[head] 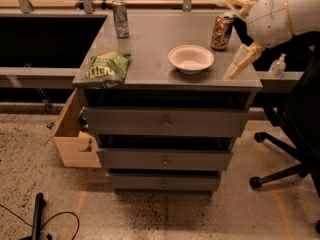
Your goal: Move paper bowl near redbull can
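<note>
— Which step would you say it's on?

— The approach, by my reckoning. The paper bowl (191,59) sits untouched on the grey cabinet top (150,39), right of the middle and toward the front edge. The redbull can (120,18) stands upright at the far left corner, well apart from the bowl.

— And the gripper?

— The gripper (231,39) hangs over the right edge of the top, near the bowl on its right side. Its two cream fingers (243,60) are spread wide. It holds nothing and touches nothing that I can make out. (The gold-brown can (221,32) shows in the gap between them from here, but the fingers are too far apart to be clamped on it.)

— So what does the next move call for?

— I'd guess it has to come left and down until one finger is inside the bowl's rim and one outside, then pinch that flat rim. After that it's a lift and a diagonal carry to the back left. The green chip bag (106,66) at the front left lies off that line. The slim can looks easy to tip, so the bowl should be set down beside it gently.
</note>
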Controlling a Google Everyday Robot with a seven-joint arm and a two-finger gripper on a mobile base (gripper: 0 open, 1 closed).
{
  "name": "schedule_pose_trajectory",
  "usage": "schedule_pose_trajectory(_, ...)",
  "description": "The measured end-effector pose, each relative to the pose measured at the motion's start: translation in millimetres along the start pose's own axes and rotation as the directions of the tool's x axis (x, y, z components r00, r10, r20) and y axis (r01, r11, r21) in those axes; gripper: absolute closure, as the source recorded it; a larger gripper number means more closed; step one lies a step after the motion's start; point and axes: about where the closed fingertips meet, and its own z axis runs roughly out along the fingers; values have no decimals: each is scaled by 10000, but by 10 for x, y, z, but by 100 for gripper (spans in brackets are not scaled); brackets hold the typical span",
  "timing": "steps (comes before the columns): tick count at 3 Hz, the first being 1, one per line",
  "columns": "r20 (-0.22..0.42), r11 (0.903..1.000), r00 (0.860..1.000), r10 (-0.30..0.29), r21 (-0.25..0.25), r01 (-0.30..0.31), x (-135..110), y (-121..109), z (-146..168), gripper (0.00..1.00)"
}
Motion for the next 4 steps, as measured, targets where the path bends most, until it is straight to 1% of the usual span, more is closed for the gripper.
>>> schedule_pose_trajectory(1,8,10000,10000,5,-30,-5,-3,10,13,0)
schedule_pose_trajectory(2,-88,9987,9998,-194,462,198,225,35,67,0)
schedule_pose_trajectory(3,-26,9866,9903,-1392,854,1389,476,-26,179,0)
schedule_pose_trajectory(4,-252,9497,9608,-2760,1470,2767,697,-191,183,0)
